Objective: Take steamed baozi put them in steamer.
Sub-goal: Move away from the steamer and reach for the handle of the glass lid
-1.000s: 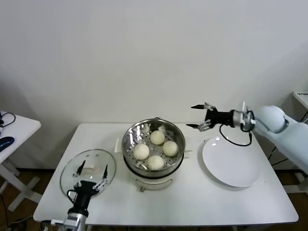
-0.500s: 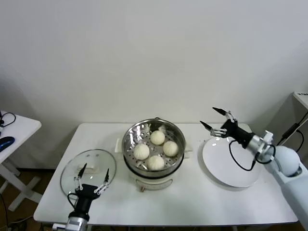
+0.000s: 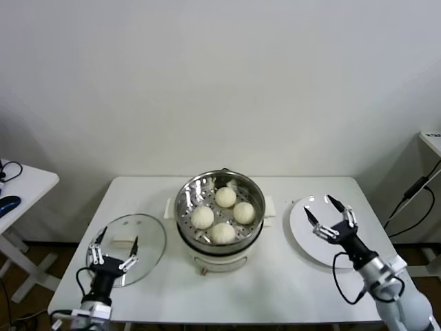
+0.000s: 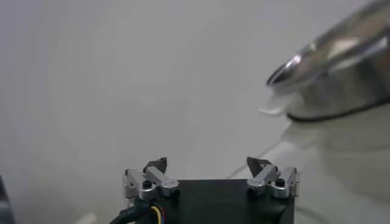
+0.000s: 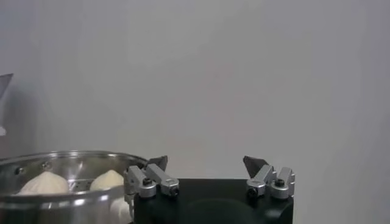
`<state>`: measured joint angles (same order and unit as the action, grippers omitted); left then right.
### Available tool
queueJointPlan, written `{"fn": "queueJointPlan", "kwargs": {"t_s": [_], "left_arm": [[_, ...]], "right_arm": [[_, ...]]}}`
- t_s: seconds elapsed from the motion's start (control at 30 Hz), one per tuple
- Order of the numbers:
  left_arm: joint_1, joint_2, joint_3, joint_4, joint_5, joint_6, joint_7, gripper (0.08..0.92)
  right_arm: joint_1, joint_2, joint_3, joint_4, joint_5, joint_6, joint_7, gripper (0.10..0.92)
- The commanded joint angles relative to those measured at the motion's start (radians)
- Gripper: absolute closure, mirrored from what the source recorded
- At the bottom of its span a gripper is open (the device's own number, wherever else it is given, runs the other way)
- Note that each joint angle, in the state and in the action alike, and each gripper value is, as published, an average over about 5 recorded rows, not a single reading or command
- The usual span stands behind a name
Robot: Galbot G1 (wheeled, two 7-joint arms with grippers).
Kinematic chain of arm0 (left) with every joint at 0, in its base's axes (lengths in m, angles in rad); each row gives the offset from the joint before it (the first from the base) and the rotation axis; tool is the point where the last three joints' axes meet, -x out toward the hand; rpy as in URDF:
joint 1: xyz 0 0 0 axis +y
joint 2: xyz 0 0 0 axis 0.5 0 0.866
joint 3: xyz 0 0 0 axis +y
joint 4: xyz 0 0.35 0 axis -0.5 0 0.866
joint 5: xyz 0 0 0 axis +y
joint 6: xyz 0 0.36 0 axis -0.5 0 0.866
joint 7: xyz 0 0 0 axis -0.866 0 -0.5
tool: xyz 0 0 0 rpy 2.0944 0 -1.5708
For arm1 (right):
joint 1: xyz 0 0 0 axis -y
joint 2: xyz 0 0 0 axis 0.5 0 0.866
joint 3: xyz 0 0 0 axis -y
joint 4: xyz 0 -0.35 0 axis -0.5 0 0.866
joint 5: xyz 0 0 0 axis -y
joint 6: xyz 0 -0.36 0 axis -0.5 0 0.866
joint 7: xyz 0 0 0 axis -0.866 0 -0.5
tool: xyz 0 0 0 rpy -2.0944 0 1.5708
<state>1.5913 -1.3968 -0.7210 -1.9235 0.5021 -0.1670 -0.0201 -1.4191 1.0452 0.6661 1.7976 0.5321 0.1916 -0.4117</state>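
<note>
Four small, round, cream-white steamed baozi (image 3: 222, 215) are seen resting on the perforated tray inside the round, shiny steel steamer (image 3: 220, 222), which stands mid-way across the white rectangular worktop (image 3: 275, 289). The flat, round white plate (image 3: 310, 243) to the robot's right of the steamer is bare, with no bun seen outside the pot. The right tool (image 3: 329, 215) is held high over the plate, its fingers spread wide and nothing gripped; in the right wrist view the steamer rim and two buns are visible beyond it. The left tool (image 3: 113, 251) is positioned over the near edge of the round glass lid (image 3: 126, 246), which lies flat on the worktop to the left of the steamer; its fingers are likewise spread and empty. The loading step is judged complete, since all four buns sit in the pot. Little more appears to be called for beyond a retreat of both arms; if covering were wanted, the lid's knob would have to be grasped by the left tool.
</note>
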Motion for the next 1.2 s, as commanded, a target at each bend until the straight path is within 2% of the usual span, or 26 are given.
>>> {"fn": "queueJointPlan", "kwargs": {"t_s": [0.03,0.17,0.37,0.87,1.2], "left_arm": [[-0.063,0.034,-0.059,0.012,0.721,0.084,-0.021,0.177],[-0.086,0.053,-0.053,0.049,0.884,0.072,0.001,0.177],[-0.126,0.067,-0.044,0.167,1.03,0.033,-0.023,0.177],[-0.193,0.057,-0.018,0.308,1.011,0.018,-0.049,0.177],[-0.227,0.055,-0.012,0.347,0.987,0.031,-0.046,0.177]], "right_arm": [[-0.167,0.137,0.09,0.027,-0.019,0.034,0.026,0.203],[-0.15,0.14,0.09,0.014,-0.018,0.031,0.021,0.203],[-0.116,0.123,0.086,-0.006,-0.016,0.019,0.02,0.203],[-0.018,0.082,0.04,-0.057,-0.024,-0.007,0.025,0.203],[0.01,0.069,0.032,-0.075,-0.032,-0.01,0.024,0.203]]}}
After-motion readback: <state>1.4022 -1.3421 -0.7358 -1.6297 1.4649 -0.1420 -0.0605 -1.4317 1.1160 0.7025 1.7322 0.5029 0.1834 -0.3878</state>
